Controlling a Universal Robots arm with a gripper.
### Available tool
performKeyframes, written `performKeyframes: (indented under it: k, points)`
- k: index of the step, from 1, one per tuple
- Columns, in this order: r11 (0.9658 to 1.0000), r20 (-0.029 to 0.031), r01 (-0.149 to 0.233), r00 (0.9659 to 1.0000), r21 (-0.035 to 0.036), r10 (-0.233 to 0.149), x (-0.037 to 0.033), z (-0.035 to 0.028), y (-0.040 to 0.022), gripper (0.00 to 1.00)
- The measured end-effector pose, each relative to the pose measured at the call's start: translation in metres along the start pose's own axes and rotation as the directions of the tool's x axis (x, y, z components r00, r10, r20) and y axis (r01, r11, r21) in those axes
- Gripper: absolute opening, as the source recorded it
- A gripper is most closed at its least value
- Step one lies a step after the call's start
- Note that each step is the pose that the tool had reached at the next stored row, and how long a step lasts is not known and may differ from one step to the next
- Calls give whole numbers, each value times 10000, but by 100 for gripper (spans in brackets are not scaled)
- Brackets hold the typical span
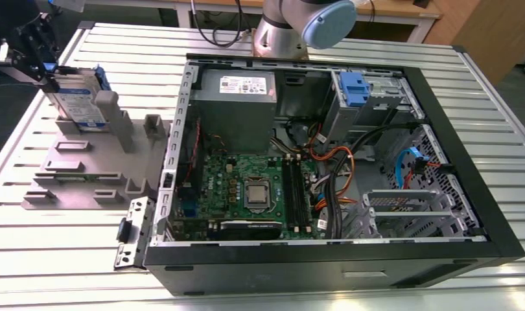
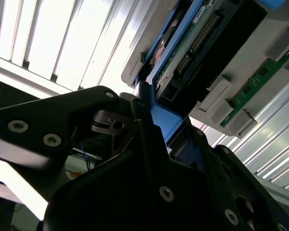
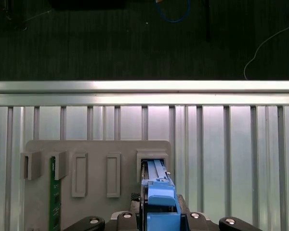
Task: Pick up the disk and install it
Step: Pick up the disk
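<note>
- While the exterior view is showing the whole scene, with the disk standing on edge in a grey fixture on the slatted table at that view's left, outside the open case, the wrist views are giving the close detail.
- The first wrist view is looking down on the disk's thin blue edge, which is sitting in an end slot of the fixture. A green memory stick is resting in a slot near the other end.
- The second wrist view is showing a green circuit board on the disk and the blue carrier passing between dark fingers.
- The gripper is meeting the disk from above. In both wrist views its fingers are lying tight on either side of the blue carrier, appearing closed on it, with the disk seated in its slot.
- Inside the case, a grey power supply, a blue bracket and a motherboard are sitting well apart from the disk.
- The gripper's body is hiding the disk's upper corner in the exterior view, and a fixture post is covering part of its lower edge.
- The disk is standing upright, its labelled face facing the exterior camera. Its long axis is appearing to run up from the slot toward the gripper.
</note>
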State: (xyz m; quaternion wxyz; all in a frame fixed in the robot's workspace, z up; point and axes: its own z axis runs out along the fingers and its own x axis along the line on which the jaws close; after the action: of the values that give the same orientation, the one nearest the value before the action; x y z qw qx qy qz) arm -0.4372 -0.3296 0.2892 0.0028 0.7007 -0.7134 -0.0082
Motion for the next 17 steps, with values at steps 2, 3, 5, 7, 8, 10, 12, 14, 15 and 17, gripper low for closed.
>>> performKeyframes:
  k: [2, 3, 5, 7, 8, 10, 12, 14, 15, 17]
  points:
    - [10000, 0, 0, 10000, 0, 0, 0, 0, 0, 36]
    - [10000, 0, 0, 10000, 0, 0, 0, 0, 0, 36]
    - [10000, 0, 0, 10000, 0, 0, 4, 0, 0, 36]
    - [10000, 0, 0, 10000, 1, 0, 4, -1, 0, 36]
    - [10000, 1, 0, 10000, 3, 0, 4, -2, 0, 36]
    - [10000, 1, 1, 10000, 2, -1, 4, -6, 0, 36]
    - [10000, 0, 0, 10000, 1, 0, 4, -12, 0, 36]
    - [10000, 0, 0, 10000, 0, 0, 4, -18, 0, 36]
    - [10000, 0, 0, 10000, 0, 0, 4, -22, 0, 36]
    - [10000, 0, 0, 10000, 0, 0, 4, -28, 0, 36]
